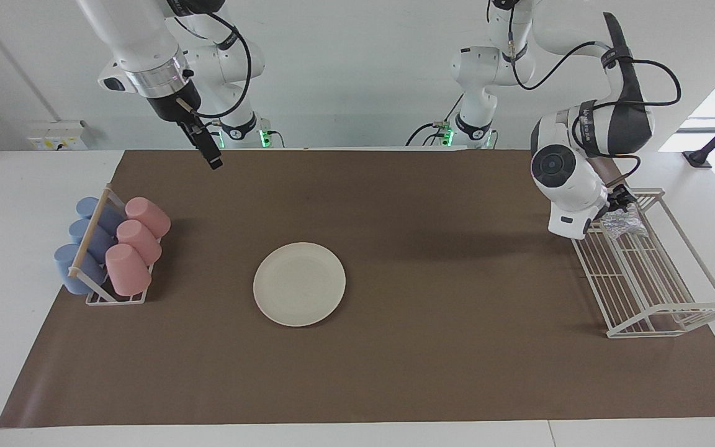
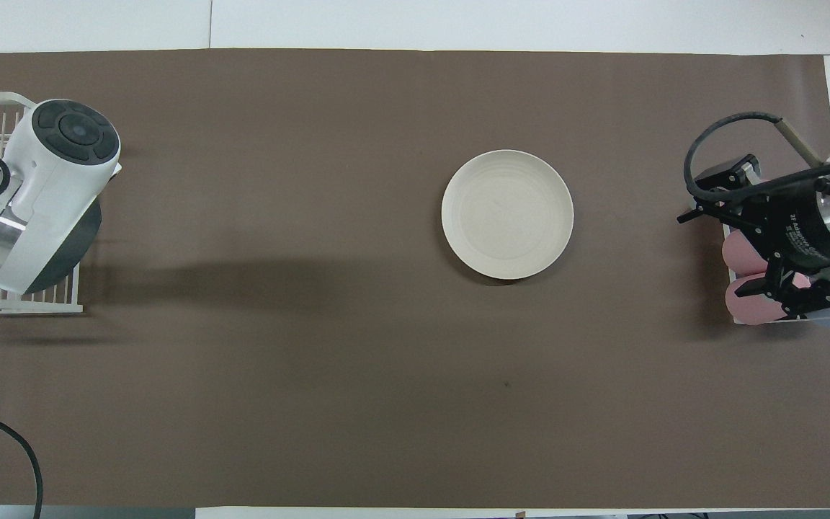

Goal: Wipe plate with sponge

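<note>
The cream-white plate (image 1: 299, 284) (image 2: 507, 214) lies flat near the middle of the brown mat. The silvery sponge (image 1: 624, 221) sits in the white wire rack (image 1: 668, 310), at the rack's end nearer the robots. My left gripper (image 1: 619, 198) is lowered right over the sponge, open; whether it touches the sponge I cannot tell. In the overhead view the left arm hides both. My right gripper (image 1: 208, 152) (image 2: 710, 252) hangs high and open, holding nothing, over the mat beside the cup rack.
The wire rack (image 2: 26, 308) stands at the left arm's end of the table. A holder with pink and blue cups (image 1: 112, 245) (image 2: 743, 256) stands at the right arm's end. A brown mat (image 1: 432, 372) covers the table.
</note>
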